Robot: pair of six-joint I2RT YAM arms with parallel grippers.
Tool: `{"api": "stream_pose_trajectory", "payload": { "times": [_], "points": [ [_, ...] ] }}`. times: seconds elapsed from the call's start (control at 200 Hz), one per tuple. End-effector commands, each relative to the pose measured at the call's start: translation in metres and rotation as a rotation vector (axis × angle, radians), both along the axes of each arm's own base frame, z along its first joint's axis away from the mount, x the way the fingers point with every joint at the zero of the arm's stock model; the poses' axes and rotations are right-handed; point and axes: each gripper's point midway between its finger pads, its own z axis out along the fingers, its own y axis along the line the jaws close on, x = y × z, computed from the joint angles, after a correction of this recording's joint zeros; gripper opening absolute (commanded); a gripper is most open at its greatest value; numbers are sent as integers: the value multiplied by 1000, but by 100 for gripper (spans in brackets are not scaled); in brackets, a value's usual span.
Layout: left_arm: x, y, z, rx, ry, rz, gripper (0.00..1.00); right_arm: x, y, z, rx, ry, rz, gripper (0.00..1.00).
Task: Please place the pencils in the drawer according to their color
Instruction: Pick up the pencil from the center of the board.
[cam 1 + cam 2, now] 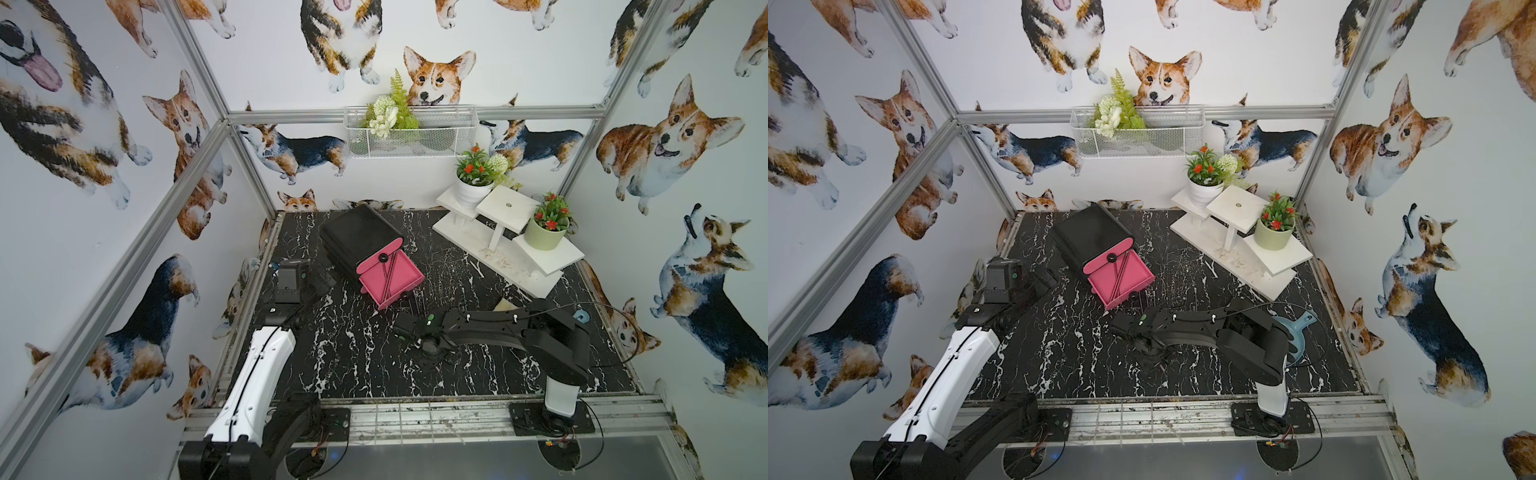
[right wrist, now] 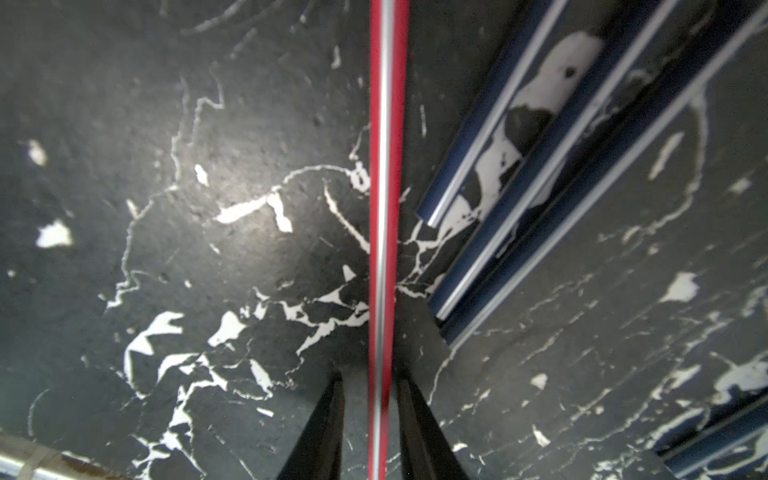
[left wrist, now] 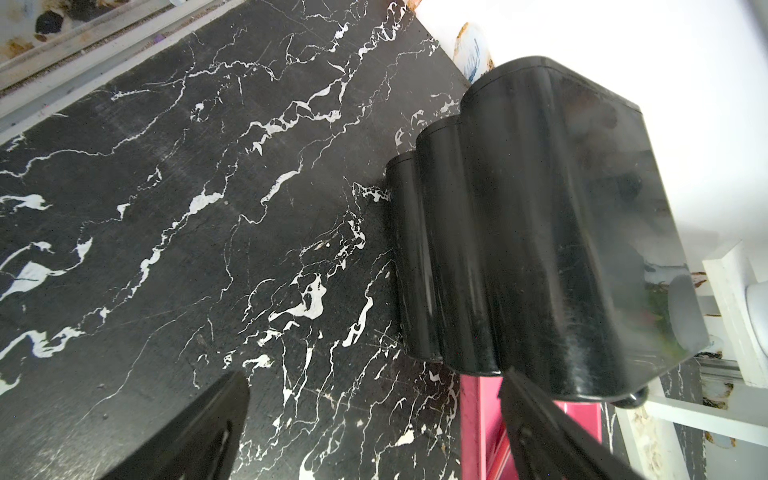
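The drawer cabinet (image 1: pixel 361 232) is black and stands at the back of the marble table. Its middle pink drawer (image 1: pixel 409 272) is pulled out, with pink and dark pencils (image 1: pixel 388 280) lying inside. My right gripper (image 1: pixel 400 329) is low over the table in front of that drawer. In the right wrist view a red-pink pencil (image 2: pixel 384 208) runs between its fingers (image 2: pixel 328 424) with a small gap on each side, so the right gripper (image 2: pixel 368 374) is open. Three dark blue pencils (image 2: pixel 519 166) lie beside it. My left gripper (image 3: pixel 374 378) is wide open and empty beside the cabinet (image 3: pixel 540 228).
A white stepped stand (image 1: pixel 507 216) with two potted plants fills the back right corner. A white wire basket (image 1: pixel 409 137) hangs on the back wall. A teal object (image 1: pixel 1293 332) lies at the right edge behind the right arm. A metal rail (image 1: pixel 415 419) borders the front.
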Motion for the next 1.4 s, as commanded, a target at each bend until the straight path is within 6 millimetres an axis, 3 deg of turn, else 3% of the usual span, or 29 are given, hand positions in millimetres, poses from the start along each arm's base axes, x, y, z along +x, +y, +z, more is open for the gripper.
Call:
{"api": "stream_pose_trajectory", "payload": {
  "times": [0.0, 0.27, 0.435, 0.511, 0.901, 1.266, 1.396],
  "points": [
    [1, 0, 1, 0, -4, -7, 99, 12, 15, -11, 56, -22, -6, 28],
    [1, 0, -1, 1, -2, -4, 99, 14, 17, -20, 22, 3, 18, 15],
    [1, 0, -2, -2, -2, -2, 99, 8, 12, -24, 9, 28, 9, 0],
    [1, 0, -2, 0, 0, -2, 99, 7, 10, -21, 13, 29, 11, 0],
    [1, 3, -1, 7, -4, 8, 99, 9, 5, 28, 66, -16, 20, 0],
    [1, 7, 6, 23, -20, 18, 99, -14, -49, 60, 50, -2, -51, 0],
    [2, 7, 8, 24, -23, 21, 99, -19, -58, 74, 95, -7, -75, 0]
  ]
}}
